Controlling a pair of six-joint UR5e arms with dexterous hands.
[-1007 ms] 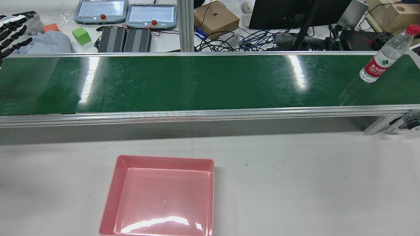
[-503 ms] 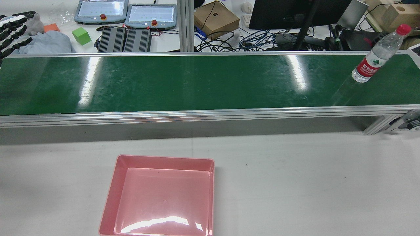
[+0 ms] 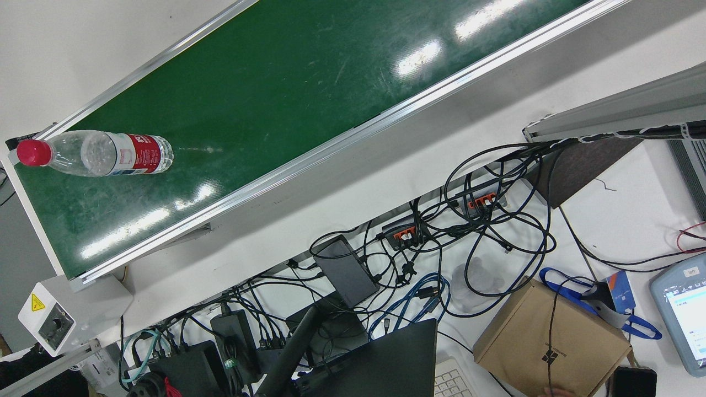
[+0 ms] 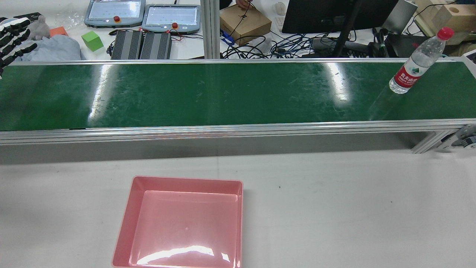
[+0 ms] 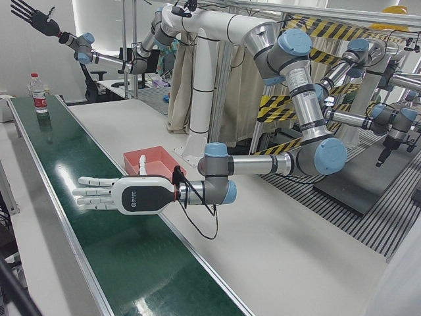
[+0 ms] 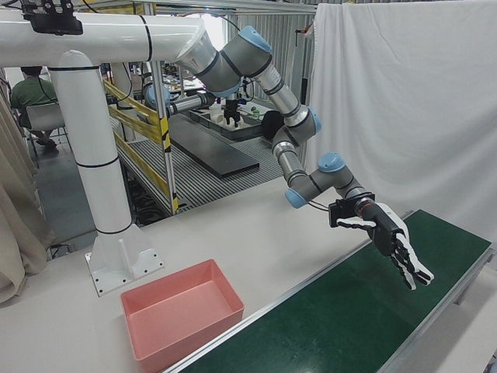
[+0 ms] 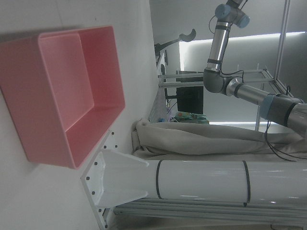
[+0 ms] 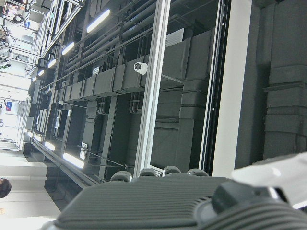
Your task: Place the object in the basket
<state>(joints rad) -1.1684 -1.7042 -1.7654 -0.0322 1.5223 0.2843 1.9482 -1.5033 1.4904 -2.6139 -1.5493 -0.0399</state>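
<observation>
A clear water bottle (image 4: 414, 65) with a red cap and red label stands upright on the green conveyor belt (image 4: 223, 93), near its right end in the rear view. The same bottle (image 3: 105, 154) shows in the front view and far down the belt in the left-front view (image 5: 38, 94). The pink basket (image 4: 186, 179) sits empty on the white table in front of the belt. My left hand (image 5: 99, 194) hovers open over the belt's other end, fingers spread and holding nothing; only its fingertips (image 4: 13, 37) show in the rear view. My right hand (image 5: 29, 14) is raised high beyond the bottle, open.
Behind the belt lies a cluttered desk with two teach pendants (image 4: 115, 11), a green cube (image 4: 92, 40), a cardboard box (image 4: 245, 22), a monitor and cables. A person's hand (image 4: 243, 3) touches the box. The arms' white pedestal (image 6: 101, 179) stands behind the basket (image 6: 167, 280).
The bottle has travelled left along the belt in the rear view, toward the middle. My left hand stays at the belt's left end.
</observation>
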